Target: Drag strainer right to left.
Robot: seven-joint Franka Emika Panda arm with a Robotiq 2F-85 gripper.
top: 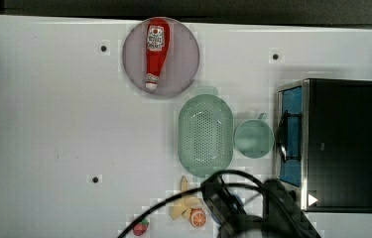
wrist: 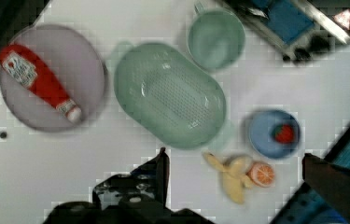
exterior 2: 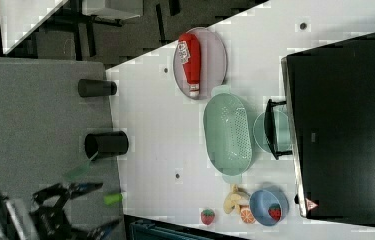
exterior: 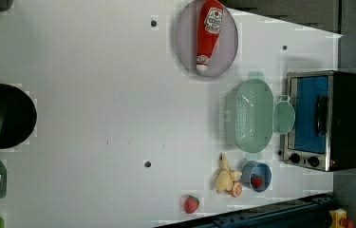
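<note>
The pale mint-green oblong strainer (top: 206,135) stands on the white table between the grey plate and the fruit, its dotted bottom facing up (exterior: 249,116) (exterior 2: 227,134) (wrist: 170,95). My arm (top: 223,201) hangs above the table edge at the top view's bottom, just beyond the strainer's near end tab and over the fruit. In the wrist view my gripper (wrist: 233,161) is open, its dark fingers (wrist: 161,170) spread wide with nothing between them, high above the strainer and not touching it.
A round mint cup (top: 253,139) touches the strainer's side, with a toaster oven (top: 332,144) beyond it. A ketchup bottle (top: 155,52) lies on the grey plate (top: 183,69). Banana (exterior: 223,176), orange half (exterior: 235,189), blue bowl (exterior: 257,176) and strawberry (exterior: 191,204) sit nearby. A black pan (exterior: 4,116) holds a green spatula.
</note>
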